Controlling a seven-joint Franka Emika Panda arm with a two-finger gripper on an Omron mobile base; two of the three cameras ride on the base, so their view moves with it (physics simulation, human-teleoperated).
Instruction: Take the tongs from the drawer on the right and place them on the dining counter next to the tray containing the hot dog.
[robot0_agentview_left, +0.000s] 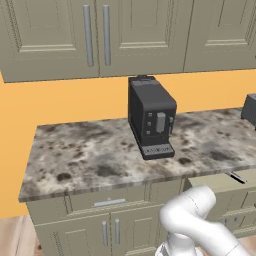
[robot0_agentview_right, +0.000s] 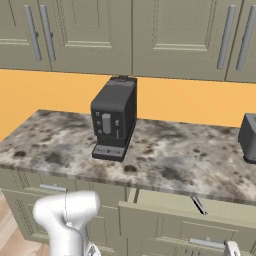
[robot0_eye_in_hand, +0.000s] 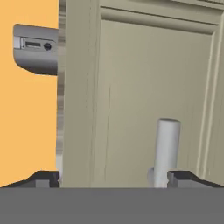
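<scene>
From the left base view, the shallow beige-grey cabinet drawer (robot0_agentview_left: 227, 181) on the right stands pulled out below the edge of the grey-brown speckled stone counter (robot0_agentview_left: 90, 155), which I judge is why its pale interior is exposed for a reach from above. The slender black-and-silver tongs (robot0_agentview_left: 236, 177) lie flat on the drawer floor, their long axis running diagonally from upper left to lower right. A black coffee machine (robot0_agentview_left: 151, 116) stands upright on the counter against the orange wall, and the white arm (robot0_agentview_left: 192, 215) bends low in front of the cabinets.

From the right base view, the same drawer (robot0_agentview_right: 190, 207) juts toward the camera, and the tongs (robot0_agentview_right: 198, 204) rest inside it just below the counter edge, lying at a slant with one end toward the back and left and the other toward the front and right. Which end is the handle is too small to tell. A grey appliance (robot0_agentview_right: 248, 138) sits at the counter's right edge.

In the hand view, the pincer (robot0_eye_in_hand: 113, 178) has its jaws spread wide and holds nothing; the dark fingertips (robot0_eye_in_hand: 43, 178) stand far apart. A round silver handle (robot0_eye_in_hand: 167, 148) on the framed panel front rises just inside the right tip, so the pincer looks freed from the pull, ready to rise to the tongs.
</scene>
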